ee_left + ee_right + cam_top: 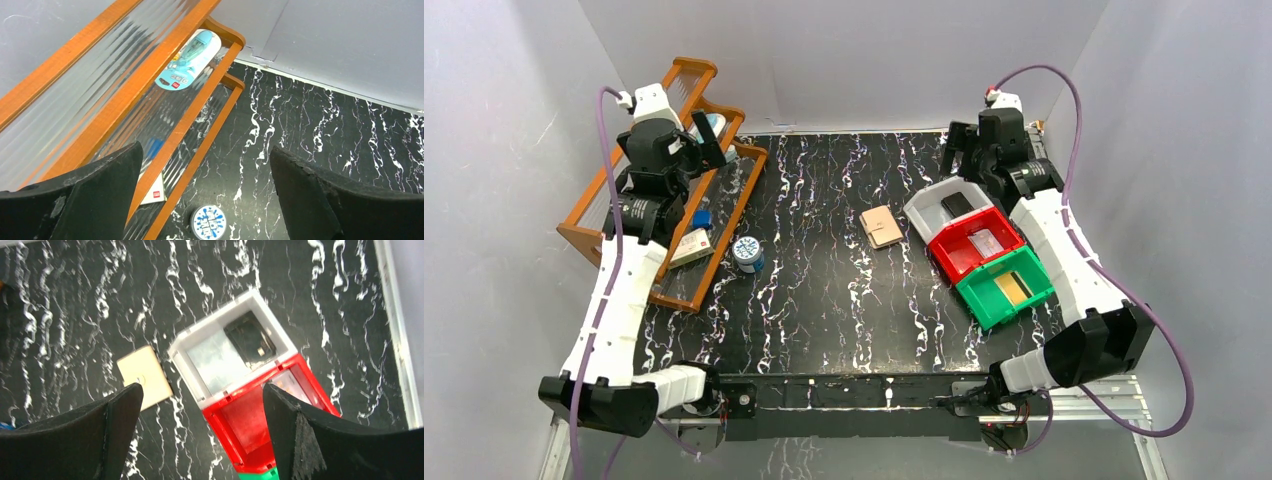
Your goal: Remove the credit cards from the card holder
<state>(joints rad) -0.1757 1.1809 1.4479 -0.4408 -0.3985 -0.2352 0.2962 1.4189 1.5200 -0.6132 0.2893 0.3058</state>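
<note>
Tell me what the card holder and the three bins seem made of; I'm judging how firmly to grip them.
The card holder: tan, matte, soft-edged with a small snap, so leather or imitation leather; which one is unclear. The grey bin, red bin and green bin: rigid moulded plastic, smooth and slightly glossy, judged by their uniform colour, thin straight walls and light sheen.

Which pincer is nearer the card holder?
Right. The right pincer is by the grey bin beside the card holder; the left pincer is far off, over the rack.
</note>
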